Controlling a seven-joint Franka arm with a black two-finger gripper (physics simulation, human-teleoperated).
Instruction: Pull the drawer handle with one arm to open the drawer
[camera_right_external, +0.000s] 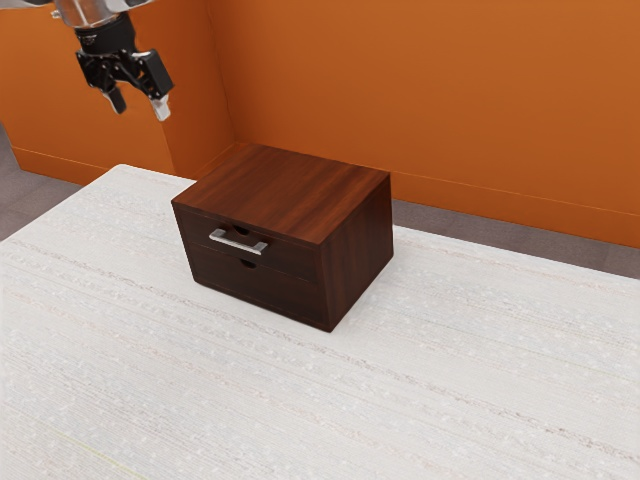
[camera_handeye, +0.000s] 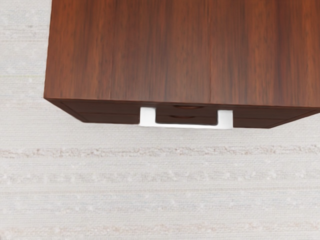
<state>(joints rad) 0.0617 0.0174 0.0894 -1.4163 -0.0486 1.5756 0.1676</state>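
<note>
The robot's black tool (camera_right_external: 140, 106) hangs in the upper left of the exterior frame, high above the white counter (camera_right_external: 120, 380) and well apart from the dark wooden cabinet (camera_right_external: 290, 190) at centre frame. Its two fingers stand apart with nothing between them. The pale metal handle (camera_right_external: 238, 242) sits on the front of the upper drawer (camera_right_external: 292, 256), on the cabinet face turned toward the lower left of the frame. The drawer looks flush with the cabinet (no gap shows along its edges), so the task appears not yet begun.

The wrist camera looks straight down on the cabinet's top, with the handle jutting out just past the front edge over bare counter.

The step in hand is judged to be the approach. The next move calls for bringing the tool down and across to the handle, lining the fingers up on either side of the bar, closing on it, and then drawing straight out from the cabinet front. A skewed pull could slip off the slim bar or drag the whole cabinet.
</note>
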